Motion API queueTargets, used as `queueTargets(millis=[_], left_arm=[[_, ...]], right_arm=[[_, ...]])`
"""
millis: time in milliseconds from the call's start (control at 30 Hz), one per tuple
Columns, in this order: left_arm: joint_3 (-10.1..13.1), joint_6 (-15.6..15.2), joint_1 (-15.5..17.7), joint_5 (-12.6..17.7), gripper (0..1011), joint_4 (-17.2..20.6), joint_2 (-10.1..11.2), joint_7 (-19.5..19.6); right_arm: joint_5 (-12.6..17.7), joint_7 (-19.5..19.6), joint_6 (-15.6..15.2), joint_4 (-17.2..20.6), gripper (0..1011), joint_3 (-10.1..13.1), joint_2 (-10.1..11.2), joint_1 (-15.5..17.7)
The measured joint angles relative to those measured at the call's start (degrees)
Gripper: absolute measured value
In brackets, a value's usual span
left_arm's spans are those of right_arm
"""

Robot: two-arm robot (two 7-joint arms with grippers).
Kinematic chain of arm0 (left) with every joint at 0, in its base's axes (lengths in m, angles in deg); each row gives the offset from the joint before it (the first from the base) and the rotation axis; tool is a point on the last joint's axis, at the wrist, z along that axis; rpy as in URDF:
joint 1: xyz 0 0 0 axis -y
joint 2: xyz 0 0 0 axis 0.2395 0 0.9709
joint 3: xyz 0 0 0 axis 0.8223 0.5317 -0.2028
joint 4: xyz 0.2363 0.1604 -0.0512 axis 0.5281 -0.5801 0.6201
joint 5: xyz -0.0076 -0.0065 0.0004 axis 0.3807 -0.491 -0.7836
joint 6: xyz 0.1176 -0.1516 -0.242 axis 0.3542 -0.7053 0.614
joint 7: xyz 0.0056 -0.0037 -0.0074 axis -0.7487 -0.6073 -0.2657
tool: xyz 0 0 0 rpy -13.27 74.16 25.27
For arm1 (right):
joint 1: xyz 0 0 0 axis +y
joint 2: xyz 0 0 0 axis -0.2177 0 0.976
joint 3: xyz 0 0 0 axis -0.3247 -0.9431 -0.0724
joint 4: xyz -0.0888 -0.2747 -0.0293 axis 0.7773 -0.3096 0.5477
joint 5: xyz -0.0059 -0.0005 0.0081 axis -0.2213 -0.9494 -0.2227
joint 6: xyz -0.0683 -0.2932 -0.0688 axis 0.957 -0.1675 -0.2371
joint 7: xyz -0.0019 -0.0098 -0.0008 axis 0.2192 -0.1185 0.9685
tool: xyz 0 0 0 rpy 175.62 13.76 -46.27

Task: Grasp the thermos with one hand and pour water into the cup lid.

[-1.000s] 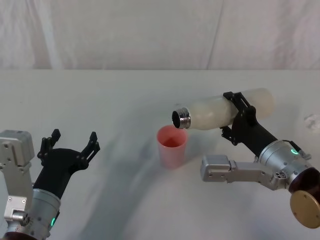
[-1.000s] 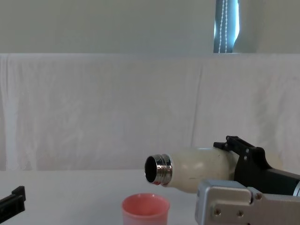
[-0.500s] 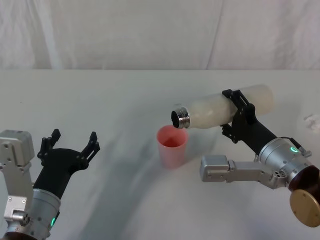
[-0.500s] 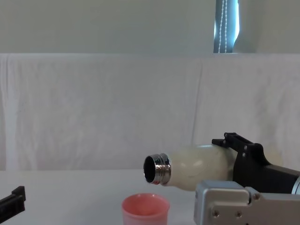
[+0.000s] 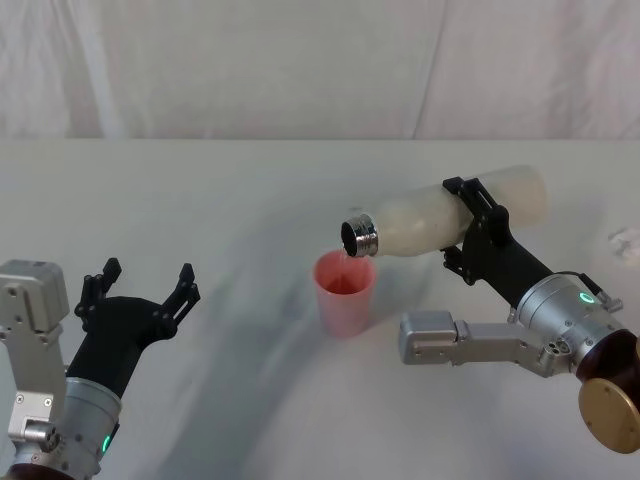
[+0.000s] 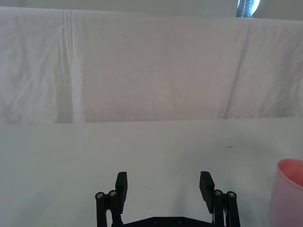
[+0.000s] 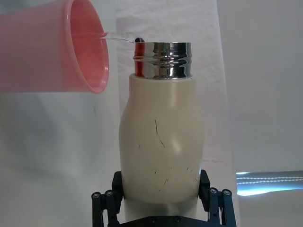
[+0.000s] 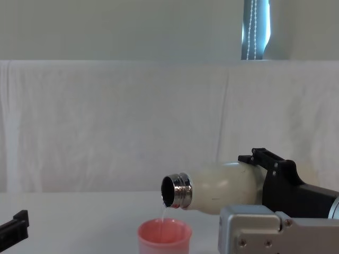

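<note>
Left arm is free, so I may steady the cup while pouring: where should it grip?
Grip the cup low on its pink wall, from the robot's left, jaws level. It stands upright and tapers downward, and the thermos mouth and water hang over its rim, held by the right gripper. The left gripper is open.

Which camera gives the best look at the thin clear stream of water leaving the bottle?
The right wrist view: the thin clear stream of water arcs from the steel neck into the small pink cup. The chest view shows a faint trickle; in the head view it is barely visible.
</note>
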State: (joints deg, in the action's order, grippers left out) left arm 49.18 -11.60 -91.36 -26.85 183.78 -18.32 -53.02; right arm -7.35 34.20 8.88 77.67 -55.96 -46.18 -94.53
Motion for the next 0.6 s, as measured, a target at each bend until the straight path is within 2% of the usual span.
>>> queueTargets(millis=[600], left_arm=[[0.00,0.00,0.00,0.00,1001,0.00,0.00,0.00]], right_arm=[[-0.12,0.13,-0.04,0.10,959,-0.05,0.21,-0.02]])
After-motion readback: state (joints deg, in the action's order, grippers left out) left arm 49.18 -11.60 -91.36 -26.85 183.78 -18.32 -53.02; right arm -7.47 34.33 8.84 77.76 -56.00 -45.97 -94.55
